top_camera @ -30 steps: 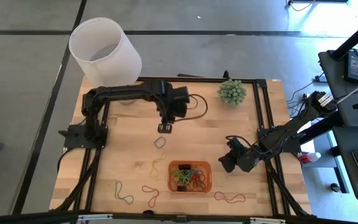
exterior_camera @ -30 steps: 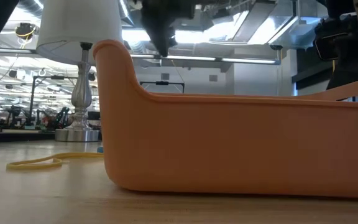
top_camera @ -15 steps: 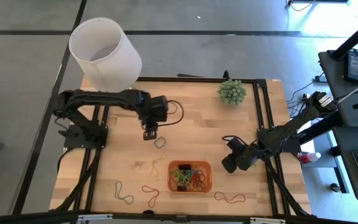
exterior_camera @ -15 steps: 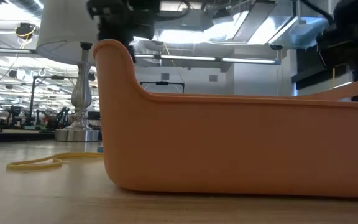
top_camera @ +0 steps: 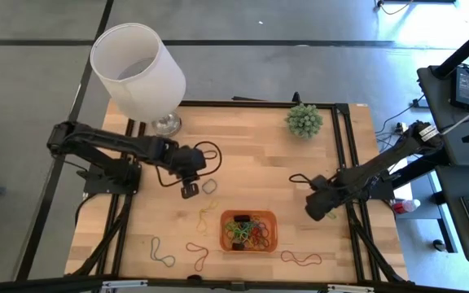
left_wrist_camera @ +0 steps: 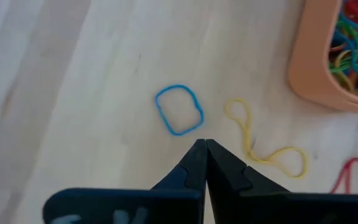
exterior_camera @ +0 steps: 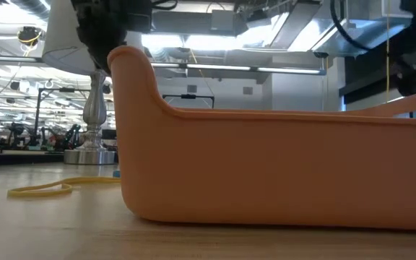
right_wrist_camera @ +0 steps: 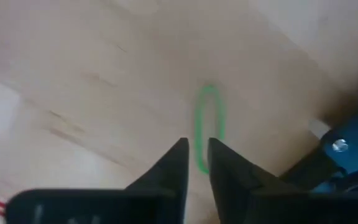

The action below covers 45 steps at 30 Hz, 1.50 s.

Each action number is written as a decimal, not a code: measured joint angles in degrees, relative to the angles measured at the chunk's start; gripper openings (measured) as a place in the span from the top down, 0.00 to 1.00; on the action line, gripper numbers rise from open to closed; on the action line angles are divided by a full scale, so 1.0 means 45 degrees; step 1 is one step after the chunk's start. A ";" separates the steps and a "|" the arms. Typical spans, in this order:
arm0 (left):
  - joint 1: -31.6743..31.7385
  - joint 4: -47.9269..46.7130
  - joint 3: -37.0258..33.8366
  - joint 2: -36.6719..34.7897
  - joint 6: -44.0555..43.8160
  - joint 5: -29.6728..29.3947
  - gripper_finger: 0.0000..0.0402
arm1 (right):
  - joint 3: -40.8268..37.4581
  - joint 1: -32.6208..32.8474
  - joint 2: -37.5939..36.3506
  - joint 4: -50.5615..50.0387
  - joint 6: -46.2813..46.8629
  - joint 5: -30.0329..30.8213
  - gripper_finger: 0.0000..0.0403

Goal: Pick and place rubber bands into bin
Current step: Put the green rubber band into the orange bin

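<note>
The table [top_camera: 251, 163] is made of pale wood strips, with a black metal frame around its edges. A grey floor lies all around it. The low view looks past the table into a big bright room with ceiling lights. A lamp with a white lampshade [top_camera: 137, 69] stands at the far left corner of the table, and a small green plant [top_camera: 304, 120] stands near the far right corner.

The left gripper [top_camera: 189, 192] is well above the middle left of the table, and its two fingers are pressed together with nothing between them. A blue rubber band [left_wrist_camera: 179, 110], bent into a rounded square, lies flat just in front of its tips. A yellow rubber band [left_wrist_camera: 260, 143], twisted into two loops, lies a little past that, on the bin side. Bare wood spreads out on the gripper's other side.

The right gripper [right_wrist_camera: 196, 158] hangs near the right edge of the table, with its fingers a little apart and holding nothing. A thin green rubber band [right_wrist_camera: 207, 124] lies right in front of its tips.

The bin [top_camera: 249, 231] is a small orange tray with rounded corners, between the two grippers and closer to the near edge. It holds a heap of rubber bands in many colours. A red rubber band [top_camera: 300, 259] lies near the bin on the right gripper's side. More loose bands lie on the wood at the near left.
</note>
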 joint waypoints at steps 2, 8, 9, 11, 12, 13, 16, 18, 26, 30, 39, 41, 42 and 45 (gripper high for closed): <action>-0.0343 0.0030 0.0000 0.0002 -0.0531 -0.0060 1.00 | -0.0453 0.0004 0.0000 0.0141 -0.0005 -0.0272 0.81; -0.1172 0.0019 0.0000 0.0002 -0.1414 -0.0142 0.99 | -0.2235 0.0005 0.0000 0.1454 0.0000 -0.0362 0.67; -0.1290 0.0016 0.0000 0.0002 -0.1427 -0.0132 0.99 | -0.2587 0.0005 0.0000 0.1975 -0.0005 -0.0369 0.66; -0.1546 0.0021 0.0000 0.0002 -0.1856 -0.0128 0.99 | -0.3115 0.0000 -0.0072 0.2654 0.0021 -0.0493 0.65; -0.1655 0.0024 0.0000 0.0002 -0.2219 -0.0124 0.99 | -0.3240 -0.0004 -0.0109 0.2800 0.0042 -0.0530 0.65; -0.1765 0.0043 0.0000 0.0005 -0.2567 -0.0126 0.99 | -0.3262 -0.0008 -0.0112 0.2819 0.0069 -0.0552 0.67; -0.2074 0.0048 0.0000 0.0007 -0.3209 -0.0131 0.99 | -0.2938 0.0005 0.0000 0.2120 -0.0104 -0.0452 0.79; -0.2313 0.0045 0.0000 0.0007 -0.3550 -0.0241 0.99 | -0.2728 0.0015 0.0015 0.1990 -0.0684 -0.0243 0.92; -0.3435 0.0039 0.0000 0.0007 -0.4052 -0.1137 0.99 | -0.1246 0.0553 0.0049 0.2064 -0.0510 0.1379 0.99; -0.4074 -0.0052 0.0000 0.0007 -0.3778 -0.1694 0.99 | 0.0614 0.1143 0.0167 0.0895 0.0145 0.2477 1.00; -0.4946 -0.0247 0.0000 0.0016 -0.2358 -0.1672 0.99 | 0.6945 0.1778 0.2850 -0.0993 0.0391 0.5322 1.00; -0.5071 -0.0243 0.0000 0.0016 -0.1897 -0.1657 0.99 | 0.8563 0.1778 0.4049 -0.0986 -0.0241 0.5515 1.00; -0.5094 -0.0243 0.0000 0.0016 -0.1697 -0.1697 0.99 | 0.9420 0.1764 0.4726 -0.1022 -0.0518 0.5550 1.00; -0.5122 -0.0225 0.0000 0.0016 -0.1042 -0.1774 0.99 | 1.1843 0.1594 0.6785 -0.1472 -0.1100 0.5551 1.00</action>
